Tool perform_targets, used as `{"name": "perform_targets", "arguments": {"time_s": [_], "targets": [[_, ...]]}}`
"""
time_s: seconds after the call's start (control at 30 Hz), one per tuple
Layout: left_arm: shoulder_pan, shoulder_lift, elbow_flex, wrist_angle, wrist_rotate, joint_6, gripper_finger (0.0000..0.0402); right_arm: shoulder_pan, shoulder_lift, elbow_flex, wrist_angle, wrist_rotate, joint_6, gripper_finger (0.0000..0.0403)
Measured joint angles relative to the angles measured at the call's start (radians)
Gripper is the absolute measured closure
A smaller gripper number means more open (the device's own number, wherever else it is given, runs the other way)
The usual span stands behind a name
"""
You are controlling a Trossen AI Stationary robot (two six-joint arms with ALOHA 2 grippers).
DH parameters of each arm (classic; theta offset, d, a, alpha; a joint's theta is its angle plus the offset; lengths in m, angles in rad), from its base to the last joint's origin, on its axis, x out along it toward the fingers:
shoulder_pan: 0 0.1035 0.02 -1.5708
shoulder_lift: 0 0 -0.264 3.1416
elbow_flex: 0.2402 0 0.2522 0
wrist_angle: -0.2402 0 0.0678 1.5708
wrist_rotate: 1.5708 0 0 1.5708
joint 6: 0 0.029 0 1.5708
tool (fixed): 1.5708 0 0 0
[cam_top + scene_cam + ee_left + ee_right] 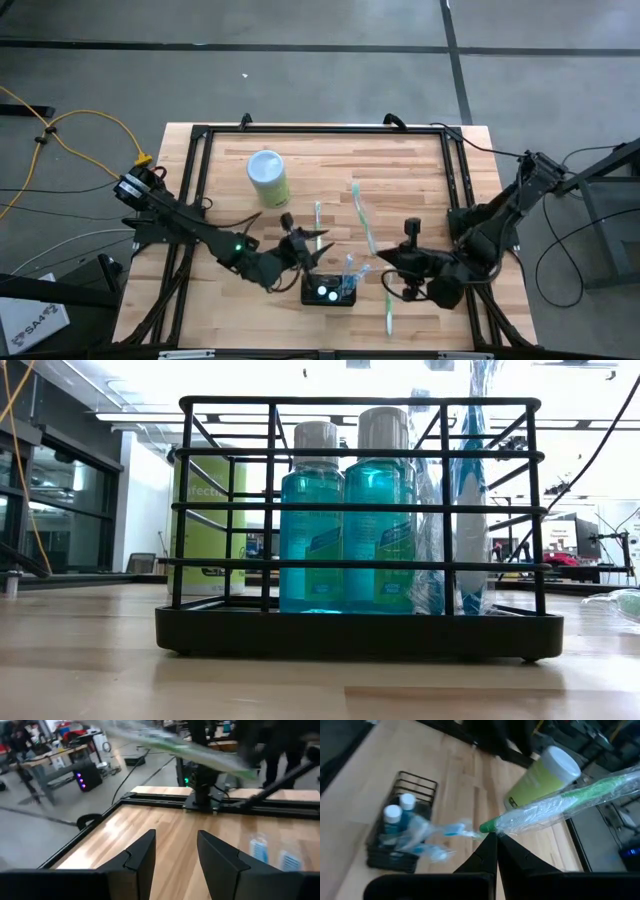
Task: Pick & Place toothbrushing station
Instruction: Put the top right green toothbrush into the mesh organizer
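We see right gripper (495,842) clenched on a wrapped green toothbrush (560,805) beside the toothbrushing station (330,291); left gripper (175,855) released, empty.

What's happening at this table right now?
The right gripper has its jaws shut on the end of a wrapped green toothbrush, holding it above the table beside the toothbrushing station. That black wire rack stands at the table's front and already holds two blue bottles and some wrapped blue toothbrushes. The left gripper hovers just on the rack's other side, jaws open and empty. A pale green canister stands farther back.
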Motion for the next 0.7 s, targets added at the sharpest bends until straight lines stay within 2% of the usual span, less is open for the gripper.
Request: {"name": "perform_targets", "arguments": {"time_s": [0.1, 0.33, 0.7], "targets": [[0.028, 0.0, 0.0, 0.003, 0.041, -0.023, 0.0263, 0.04, 0.0, 0.0, 0.012, 0.001, -0.019, 0.0401], [0.11, 0.0, 0.0, 0.124, 0.352, -0.048, 0.0263, 0.125, 0.0, 0.0, 0.045, 0.044, -0.102, 0.0401], [0.189, 0.0, 0.0, 0.366, 0.638, -0.028, 0.0263, 0.183, 0.0, 0.0, 0.048, 0.1, -0.16, 0.0401]]}}
